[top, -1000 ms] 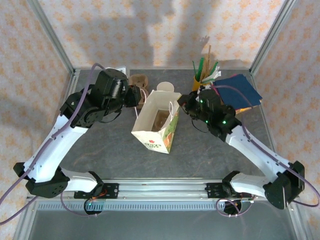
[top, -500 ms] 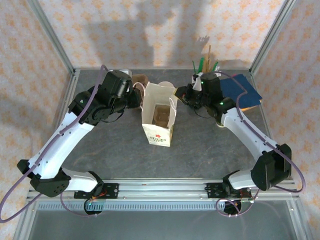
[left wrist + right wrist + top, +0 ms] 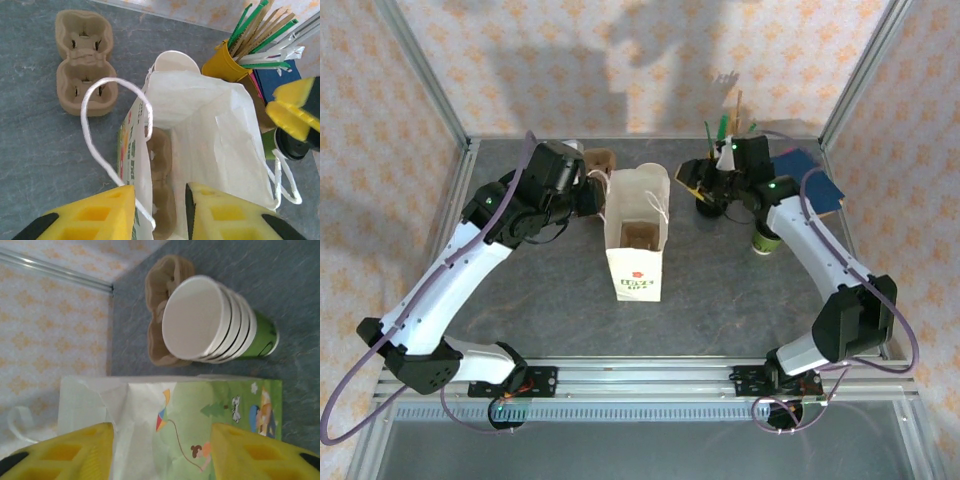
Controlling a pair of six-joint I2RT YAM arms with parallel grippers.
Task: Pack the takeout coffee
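- The paper bag (image 3: 635,235) stands upright with its mouth open. A cardboard carrier (image 3: 161,170) lies on its floor, presumably to seat the cup.
- The left gripper (image 3: 160,192) sits at the bag's left rim with its jaws spread astride that wall, not visibly pinching it. It probably steadies the bag and keeps the mouth open.
- The right gripper (image 3: 162,440) hovers just beside the bag's right wall, jaws spread wide and empty, apparently free to fetch.
- The takeout coffee (image 3: 765,240) stands lidded on the table (image 3: 720,300), well to the right of the bag, not yet packed.
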